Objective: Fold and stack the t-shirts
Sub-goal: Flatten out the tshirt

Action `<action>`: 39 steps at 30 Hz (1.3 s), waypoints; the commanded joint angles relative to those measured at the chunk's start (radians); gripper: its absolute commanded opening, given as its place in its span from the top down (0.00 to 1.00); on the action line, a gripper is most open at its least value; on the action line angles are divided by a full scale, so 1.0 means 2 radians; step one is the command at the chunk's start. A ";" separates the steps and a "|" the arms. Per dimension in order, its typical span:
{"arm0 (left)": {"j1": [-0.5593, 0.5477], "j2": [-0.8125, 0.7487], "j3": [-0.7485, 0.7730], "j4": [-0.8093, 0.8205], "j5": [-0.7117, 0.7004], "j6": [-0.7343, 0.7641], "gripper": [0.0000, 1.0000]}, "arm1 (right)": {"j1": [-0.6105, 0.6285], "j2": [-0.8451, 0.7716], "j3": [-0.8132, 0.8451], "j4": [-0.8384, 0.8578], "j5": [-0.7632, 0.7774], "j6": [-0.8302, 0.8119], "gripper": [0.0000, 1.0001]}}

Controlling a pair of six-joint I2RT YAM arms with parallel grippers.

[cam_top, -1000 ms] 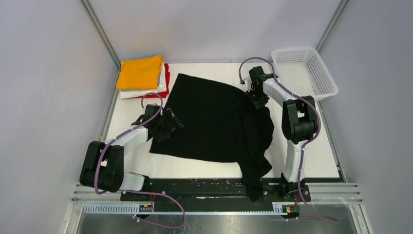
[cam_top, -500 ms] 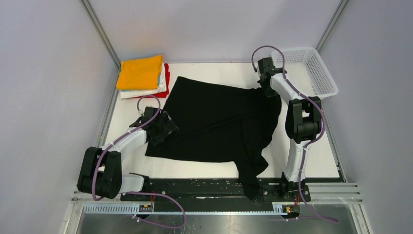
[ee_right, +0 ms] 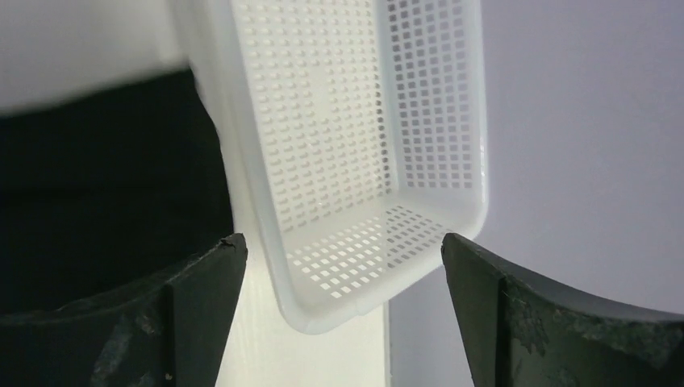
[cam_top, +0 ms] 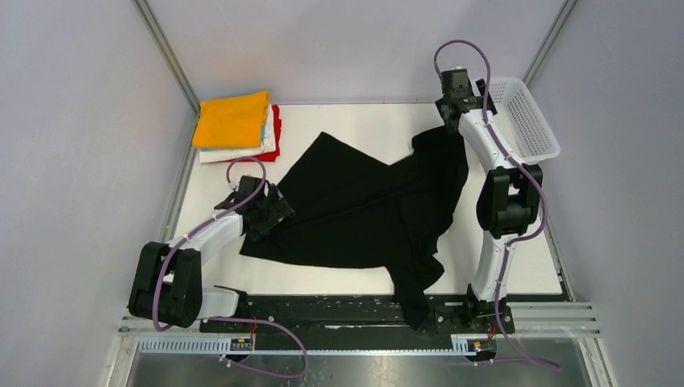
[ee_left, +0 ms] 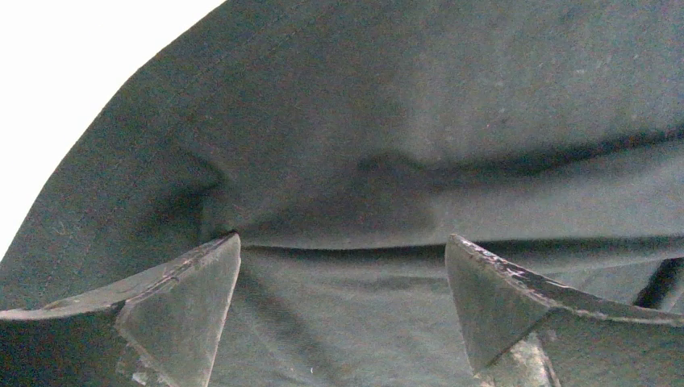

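Right gripper (ee_right: 340, 246) now sits high at the far right corner, over the rim of the white mesh basket (cam_top: 524, 121); its jaws stand wide apart with nothing between them, only basket and wall visible through the gap. Half a second ago it was low on the far right corner of the black t-shirt (cam_top: 363, 210), so it has dragged that corner toward the basket and let go. Result: the shirt is pulled into a slanted, bunched ridge running to the far right, its far left edge drawn inward, one end draped off the near edge of the worktop (cam_top: 363, 121). Left gripper (ee_left: 342, 246) has hardly moved, jaws fully open just above the shirt's left hem, gripping nothing. Folded stack, orange-yellow t-shirt (cam_top: 234, 119) on top, unchanged at far left. Judgement: the shirt is not flat enough to fold; more spreading is needed.
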 commanded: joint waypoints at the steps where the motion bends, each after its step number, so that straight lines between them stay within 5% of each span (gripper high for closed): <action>1: 0.003 -0.013 0.010 -0.031 -0.015 0.008 0.01 | 0.015 -0.045 -0.008 -0.029 -0.069 0.055 0.01; 9: -0.029 -0.023 0.082 -0.011 -0.006 0.008 0.01 | 0.049 -0.195 -0.213 -0.064 -0.217 0.298 0.01; 15: -0.063 0.085 0.186 0.023 0.044 0.047 0.01 | 0.099 -0.262 -0.357 -0.035 -0.311 0.324 0.01; 27: -0.103 0.357 0.391 -0.007 0.077 0.082 0.01 | 0.137 -0.259 -0.445 -0.043 -0.329 0.340 0.05; 33: -0.094 0.406 0.429 -0.054 0.037 0.071 0.01 | 0.138 -0.242 -0.445 -0.066 -0.271 0.332 0.05; 39: -0.054 0.378 0.387 -0.048 0.024 0.051 0.01 | 0.138 -0.214 -0.429 -0.106 -0.198 0.330 0.06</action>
